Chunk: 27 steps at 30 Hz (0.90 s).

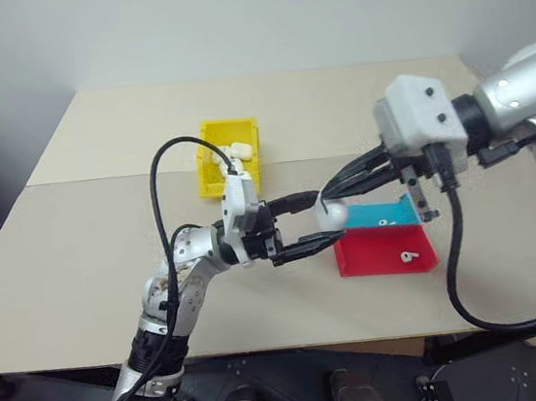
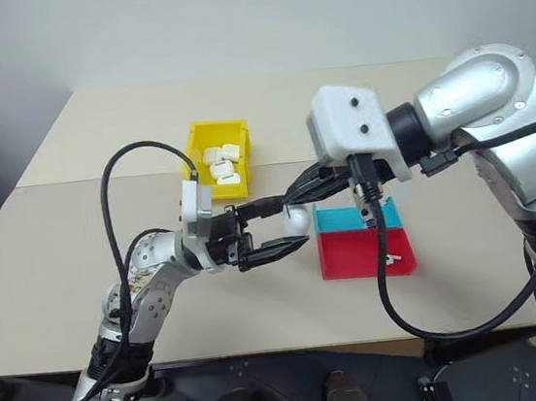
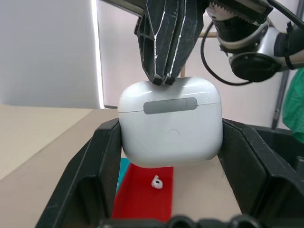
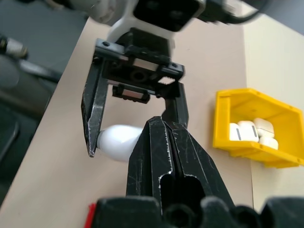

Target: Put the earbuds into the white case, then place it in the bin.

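Here, in the left eye view, the left pincer (image 1: 312,222) is clamped on the white case (image 1: 332,215), holding it in the air above the bench (image 1: 79,253) just beside the near left corner of the red and teal tray (image 1: 372,254); the right pincer (image 1: 330,191), its two fingers pressed together and gripping nothing, reaches in from the right with its tips on the case's upper side. One of the earbuds (image 1: 410,257) lies on the red half of the tray, another earbud (image 1: 382,221) on the teal half. The bin (image 1: 211,164) sits farther back on the bench, well apart from the case, with several white cases (image 1: 238,150) inside. In the right eye view the same scene shows, the case again hanging between the black fingers. In the left wrist view the case sits crosswise between the fingers, its grey hinge strip (image 3: 170,106) facing the camera and its long axis running from finger to finger, lid end up under the right pincer's closed tips. In the right wrist view the closed right fingers meet the case's rounded side, the yellow bin off to one side
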{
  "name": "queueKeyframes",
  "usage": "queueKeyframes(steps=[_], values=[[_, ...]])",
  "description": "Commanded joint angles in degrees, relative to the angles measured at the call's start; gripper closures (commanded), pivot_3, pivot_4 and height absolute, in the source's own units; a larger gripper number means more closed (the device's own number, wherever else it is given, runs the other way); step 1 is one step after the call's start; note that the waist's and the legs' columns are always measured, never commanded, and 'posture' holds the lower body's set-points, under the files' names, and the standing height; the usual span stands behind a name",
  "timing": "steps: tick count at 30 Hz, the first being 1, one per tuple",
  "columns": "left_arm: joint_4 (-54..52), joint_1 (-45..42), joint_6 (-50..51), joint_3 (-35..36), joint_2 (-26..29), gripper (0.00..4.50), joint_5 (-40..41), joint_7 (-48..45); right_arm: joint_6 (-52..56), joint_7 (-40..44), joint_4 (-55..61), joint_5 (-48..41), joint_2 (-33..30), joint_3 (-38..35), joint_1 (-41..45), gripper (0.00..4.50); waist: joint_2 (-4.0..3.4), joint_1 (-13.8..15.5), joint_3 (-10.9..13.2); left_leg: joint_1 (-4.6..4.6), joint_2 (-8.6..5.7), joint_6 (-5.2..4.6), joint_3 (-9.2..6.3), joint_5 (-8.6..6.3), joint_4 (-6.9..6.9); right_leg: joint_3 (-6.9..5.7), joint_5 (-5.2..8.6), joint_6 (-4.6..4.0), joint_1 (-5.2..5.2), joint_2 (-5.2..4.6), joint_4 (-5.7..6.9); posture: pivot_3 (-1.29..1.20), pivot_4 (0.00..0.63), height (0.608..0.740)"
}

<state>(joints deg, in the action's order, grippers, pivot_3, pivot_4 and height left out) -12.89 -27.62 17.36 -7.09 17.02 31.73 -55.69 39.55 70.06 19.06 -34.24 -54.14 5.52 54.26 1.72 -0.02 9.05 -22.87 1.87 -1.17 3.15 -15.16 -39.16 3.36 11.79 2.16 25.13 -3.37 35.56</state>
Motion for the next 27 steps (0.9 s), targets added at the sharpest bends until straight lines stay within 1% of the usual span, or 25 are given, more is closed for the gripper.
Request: queueKeyframes(steps=[1,3,4,5,7,10,12,15,17,19,23,25,26,27], values=[[-3.4,1.0,-1.8,3.0,-1.7,1.65,-3.4,9.2,6.8,-7.3,2.2,-9.0,2.3,-11.4,-4.2,4.48,0.01,0.0,0.0,0.04,-0.01,0.00,-0.03,0.00,-0.01,0.04,0.00,0.00,-0.01,0.00,0.09,0.00,0.150,0.740],[-2.8,1.1,-3.2,4.9,-2.8,1.65,-7.7,16.2,10.0,-10.7,4.6,-12.1,3.0,-16.1,-10.9,4.48,0.02,0.5,0.0,0.08,-0.01,0.00,-0.13,0.00,-0.05,0.01,0.00,0.00,-0.12,0.00,0.09,0.00,0.150,0.740],[-1.6,0.6,-3.9,6.2,-3.5,1.65,-10.3,20.7,11.0,-13.4,6.5,-12.1,3.7,-17.3,-15.0,4.48,0.02,0.7,0.0,0.09,-0.02,0.00,-0.15,0.00,-0.08,-0.04,0.00,0.00,-0.19,-0.01,0.07,0.00,0.150,0.740],[-0.3,-0.2,-4.3,7.4,-4.1,1.65,-13.0,25.1,11.8,-16.5,8.3,-11.8,4.5,-18.1,-18.6,4.48,0.02,0.8,0.0,0.07,-0.02,0.00,-0.14,0.00,-0.13,-0.02,0.00,0.00,-0.16,-0.02,0.11,0.00,0.150,0.740],[3.5,-2.4,-4.4,9.2,-4.7,1.65,-18.2,33.2,13.9,-24.0,11.3,-11.9,7.5,-18.9,-23.2,4.48,0.02,0.7,0.0,0.09,-0.04,-0.01,-0.15,0.00,-0.19,-0.02,0.00,0.01,-0.20,-0.02,0.18,0.00,0.150,0.740],[10.9,-6.4,-4.0,10.3,-5.2,1.65,-25.0,42.8,15.9,-35.3,14.0,-11.9,14.0,-19.2,-24.4,4.48,0.02,0.2,0.0,0.14,-0.06,-0.02,-0.18,0.02,-0.26,0.11,-0.01,0.02,-0.15,0.01,0.36,0.00,0.150,0.740],[17.6,-10.1,-5.8,11.1,-6.2,1.65,-26.7,46.7,15.9,-40.2,15.2,-10.2,16.8,-17.4,-23.8,4.48,0.02,0.2,0.0,0.17,-0.08,-0.02,-0.19,0.05,-0.26,0.12,-0.02,0.02,-0.15,0.05,0.38,0.00,0.150,0.740],[29.1,-16.4,-7.5,11.2,-6.9,1.65,-29.0,50.7,15.3,-42.9,16.4,-8.1,17.5,-14.8,-23.2,4.48,0.02,0.2,0.0,0.12,-0.08,-0.02,-0.10,0.05,-0.25,0.04,-0.02,0.02,-0.13,0.06,0.33,0.00,0.150,0.740],[41.1,-22.9,-8.2,11.5,-7.8,1.65,-29.6,53.0,15.3,-43.7,16.5,-8.4,18.1,-14.1,-22.3,4.48,0.02,0.3,0.0,0.02,-0.08,-0.02,-0.02,0.05,-0.25,-0.02,-0.02,0.02,-0.09,0.05,0.26,0.00,0.150,0.740],[51.4,-28.2,-10.0,11.2,-8.4,1.65,-29.9,53.1,15.0,-44.2,16.7,-8.6,18.4,-13.6,-21.6,4.48,0.02,0.6,0.0,-0.08,-0.12,-0.02,-0.01,0.05,-0.27,-0.08,-0.03,0.03,-0.05,0.02,0.23,0.00,0.150,0.740],[64.6,-34.3,-14.2,9.9,-8.8,1.65,-32.0,53.3,14.7,-44.4,17.4,-8.4,18.3,-12.7,-21.5,4.48,0.02,0.6,0.0,-0.20,-0.13,-0.03,-0.01,0.04,-0.27,-0.16,-0.03,0.04,-0.04,0.01,0.17,0.00,0.150,0.740],[68.4,-35.8,-15.4,9.3,-8.8,0.94,-32.6,52.2,14.6,-44.7,18.2,-8.3,18.2,-12.4,-22.0,4.50,0.02,0.4,0.0,-0.26,-0.13,-0.03,-0.02,0.04,-0.25,-0.19,-0.03,0.04,-0.02,0.01,0.20,0.00,0.150,0.740],[69.3,-36.1,-16.2,9.3,-8.8,0.79,-32.7,52.0,14.6,-45.0,18.5,-8.4,18.3,-12.4,-22.2,4.50,0.02,0.3,0.0,-0.28,-0.13,-0.03,-0.02,0.04,-0.25,-0.19,-0.03,0.04,0.00,0.01,0.22,0.00,0.150,0.740],[70.0,-36.3,-16.9,9.4,-8.8,0.48,-32.6,51.7,14.7,-45.1,18.8,-8.6,18.4,-12.5,-22.4,4.50,0.02,0.3,0.0,-0.29,-0.12,-0.03,-0.02,0.04,-0.23,-0.19,-0.03,0.04,0.02,0.01,0.22,0.00,0.150,0.740]])
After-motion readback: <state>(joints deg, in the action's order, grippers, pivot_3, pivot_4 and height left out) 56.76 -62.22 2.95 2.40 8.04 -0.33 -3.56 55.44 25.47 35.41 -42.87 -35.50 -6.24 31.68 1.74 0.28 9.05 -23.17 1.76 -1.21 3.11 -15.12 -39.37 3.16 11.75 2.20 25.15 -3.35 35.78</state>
